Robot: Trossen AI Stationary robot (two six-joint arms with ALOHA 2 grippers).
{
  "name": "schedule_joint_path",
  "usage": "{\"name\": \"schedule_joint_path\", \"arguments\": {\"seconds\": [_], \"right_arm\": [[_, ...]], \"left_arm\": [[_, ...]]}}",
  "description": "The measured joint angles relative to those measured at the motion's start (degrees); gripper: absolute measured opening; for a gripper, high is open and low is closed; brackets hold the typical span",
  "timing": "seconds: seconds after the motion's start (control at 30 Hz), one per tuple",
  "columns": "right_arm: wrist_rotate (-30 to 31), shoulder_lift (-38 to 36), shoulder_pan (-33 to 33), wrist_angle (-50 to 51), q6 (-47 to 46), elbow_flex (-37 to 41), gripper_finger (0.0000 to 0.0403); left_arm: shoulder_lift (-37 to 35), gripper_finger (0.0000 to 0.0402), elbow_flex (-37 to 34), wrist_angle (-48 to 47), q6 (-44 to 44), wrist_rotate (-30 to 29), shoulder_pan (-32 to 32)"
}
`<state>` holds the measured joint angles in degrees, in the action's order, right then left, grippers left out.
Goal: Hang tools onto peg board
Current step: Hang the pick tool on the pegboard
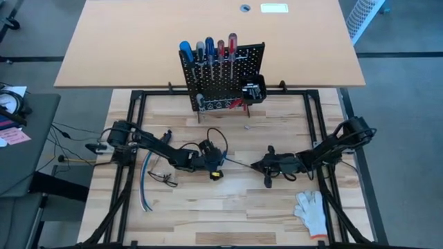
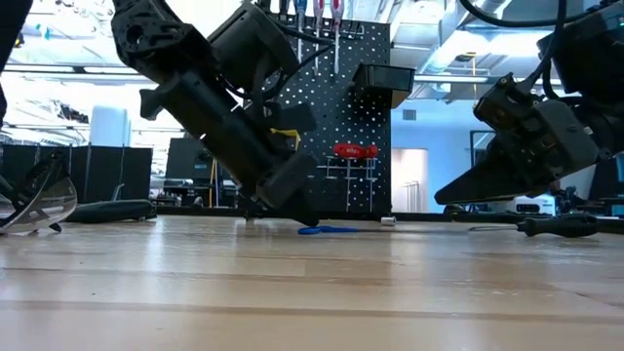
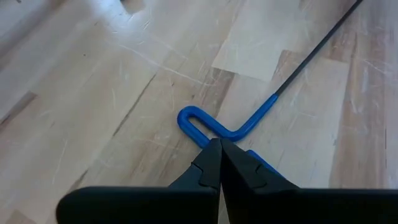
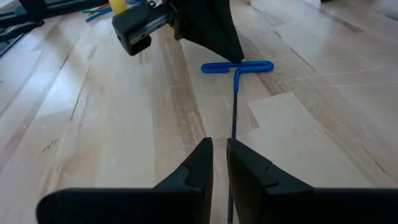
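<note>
A T-handle key with a blue handle [image 4: 236, 66] and a thin dark shaft [image 4: 234, 106] lies flat on the table between my two grippers. My left gripper [image 3: 219, 142] is shut, its tips down at the middle of the blue handle [image 3: 189, 118]. My right gripper [image 4: 219, 144] stands a little open at the shaft's free end; the shaft runs under the narrow gap, apart from both fingers. The black peg board [image 1: 223, 76] stands upright at the table's far side with several screwdrivers [image 1: 208, 52] and red pliers [image 1: 237, 104] on it. My left gripper sets its shut fingertips [image 4: 231, 53] on the blue handle's middle [image 3: 208, 132], where the shaft joins it. The fingers slant down from the table's left. The handle lies flat on the table; whether the tips press on it or only touch, I cannot tell.
A white glove [image 1: 311, 211] lies at the near right, a bundle of cables [image 1: 149, 183] at the near left. A black-handled screwdriver [image 2: 556, 226] lies by my right gripper. A small black bin [image 1: 252, 88] hangs on the peg board. Bare wood lies in front of both grippers.
</note>
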<state>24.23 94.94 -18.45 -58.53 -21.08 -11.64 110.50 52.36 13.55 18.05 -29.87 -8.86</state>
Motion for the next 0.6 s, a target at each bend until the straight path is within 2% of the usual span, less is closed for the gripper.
{"name": "schedule_joint_path", "arguments": {"seconds": [0.23, 0.33, 0.47, 0.6], "right_arm": [[-0.4, 0.0, -0.8, 2.5, 0.9, 0.0, 0.0056], [-1.0, -0.1, -1.6, 3.4, 1.5, -0.1, 0.0069], [-3.3, -0.1, -1.8, 6.6, 1.5, -1.4, 0.0110], [-3.2, -0.2, -1.7, 18.8, 1.9, -5.6, 0.0161]], "left_arm": [[0.6, 0.0000, 0.1, -1.3, 1.5, 0.9, 0.0], [1.3, 0.0000, 0.1, -2.0, 2.2, 0.6, 0.0], [2.5, 0.0000, 0.0, -1.9, 2.6, 0.4, 0.0], [2.9, 0.0000, 0.0, -2.2, 2.8, 0.6, 0.0]]}}
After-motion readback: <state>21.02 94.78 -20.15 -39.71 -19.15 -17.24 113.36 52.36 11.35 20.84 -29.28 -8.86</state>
